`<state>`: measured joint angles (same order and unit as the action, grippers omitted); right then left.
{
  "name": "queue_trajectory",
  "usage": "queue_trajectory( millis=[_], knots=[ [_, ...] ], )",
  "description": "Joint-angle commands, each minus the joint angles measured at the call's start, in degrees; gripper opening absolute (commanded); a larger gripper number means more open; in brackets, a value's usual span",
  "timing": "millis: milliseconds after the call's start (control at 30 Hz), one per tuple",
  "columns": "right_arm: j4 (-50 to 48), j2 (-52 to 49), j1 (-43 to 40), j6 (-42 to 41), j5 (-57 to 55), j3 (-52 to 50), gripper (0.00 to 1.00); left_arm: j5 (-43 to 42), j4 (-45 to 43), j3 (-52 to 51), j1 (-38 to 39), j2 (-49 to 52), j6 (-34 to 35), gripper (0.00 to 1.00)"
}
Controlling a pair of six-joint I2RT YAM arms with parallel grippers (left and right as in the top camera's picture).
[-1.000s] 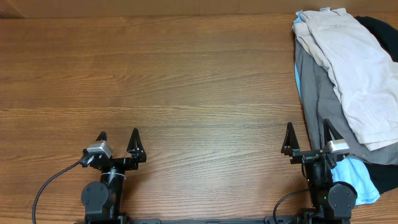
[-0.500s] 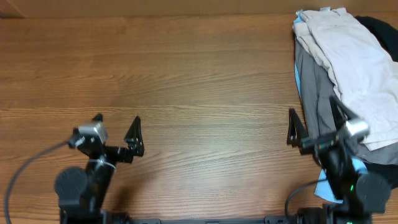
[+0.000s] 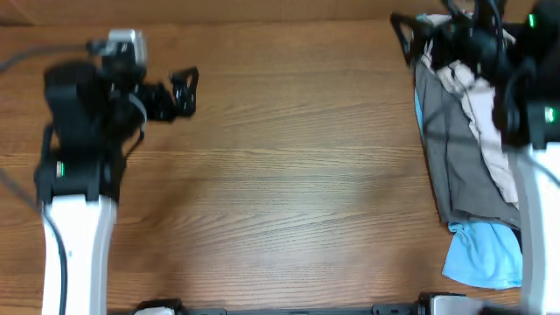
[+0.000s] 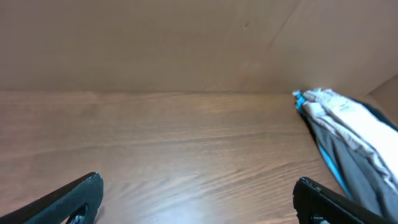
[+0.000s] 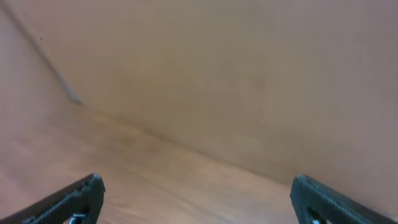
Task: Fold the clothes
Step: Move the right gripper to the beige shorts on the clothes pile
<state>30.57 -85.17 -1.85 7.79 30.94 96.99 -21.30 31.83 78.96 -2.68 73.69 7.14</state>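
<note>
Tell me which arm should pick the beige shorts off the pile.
Right. Overhead, the right gripper hangs open at the far end of the clothes pile, where the beige shorts lie on top. The left gripper, also open, is far across the table.

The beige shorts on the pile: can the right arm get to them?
Probably yes. The right gripper is open over their far end, and the beige shorts lie on top of the grey garment with no other clothes covering them.
</note>
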Motion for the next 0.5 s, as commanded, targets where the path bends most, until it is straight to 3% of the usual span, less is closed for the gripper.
queue_trajectory(
  millis=[0,133,333,467],
  knots=[
    [4.11,-7.67,-0.17,3.23,-8.09,9.97,1.00,0.15,1.22,10.51,2.67,7.96,-6.01,1.00],
    [8.66,-14.80,-1.51,3.19,-11.85,12.74,1.00,3.98,4.00,18.12,5.62,16.15,-9.18,1.00],
    [14.29,-17.46,-2.38,2.60,-12.35,12.72,1.00,3.23,6.03,18.27,6.10,21.55,-9.25,1.00],
    [12.59,-17.55,-2.43,2.99,-17.44,12.70,1.00,3.26,8.48,18.27,6.10,24.59,-9.25,1.00]
  ],
)
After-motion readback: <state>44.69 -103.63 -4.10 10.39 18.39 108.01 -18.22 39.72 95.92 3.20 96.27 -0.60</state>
